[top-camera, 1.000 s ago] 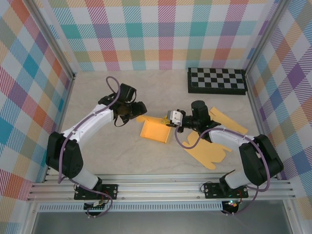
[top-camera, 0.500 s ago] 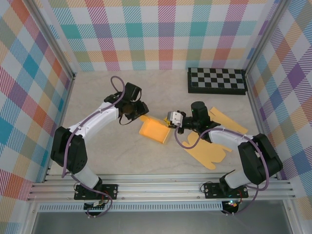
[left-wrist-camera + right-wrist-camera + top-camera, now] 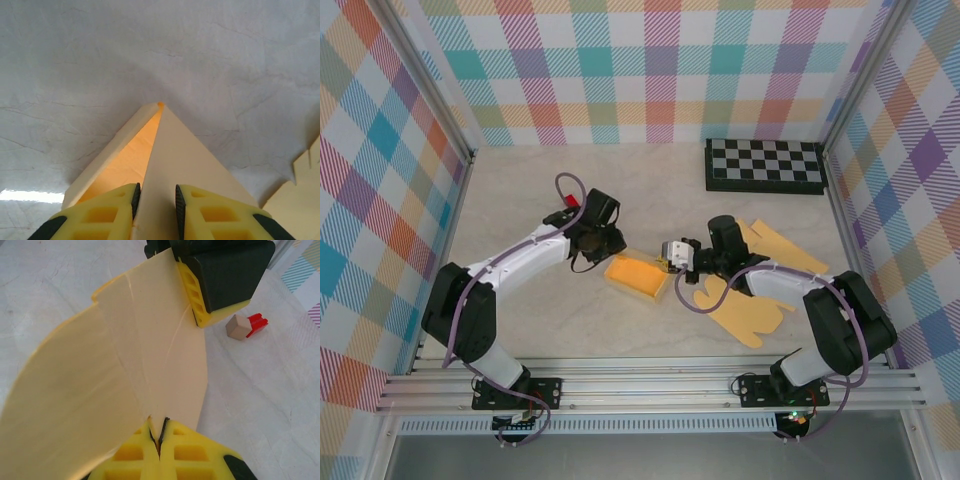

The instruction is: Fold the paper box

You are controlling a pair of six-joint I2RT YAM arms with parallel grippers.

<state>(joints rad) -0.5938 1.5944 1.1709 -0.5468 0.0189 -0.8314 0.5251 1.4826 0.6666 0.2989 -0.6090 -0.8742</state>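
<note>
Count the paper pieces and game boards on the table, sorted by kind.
paper box, partly folded: 1
flat paper cutouts: 2, though the right arm hides whether they join
checkerboard: 1
Total: 4

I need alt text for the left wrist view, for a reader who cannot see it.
Two yellow fingers of the left gripper stand on either side of a flap of the yellow paper box, above a pale table.

Plaid walls point(image 3: 660, 70), beige tbl point(image 3: 650, 170), checkerboard point(image 3: 765, 165) rear-R.
</note>
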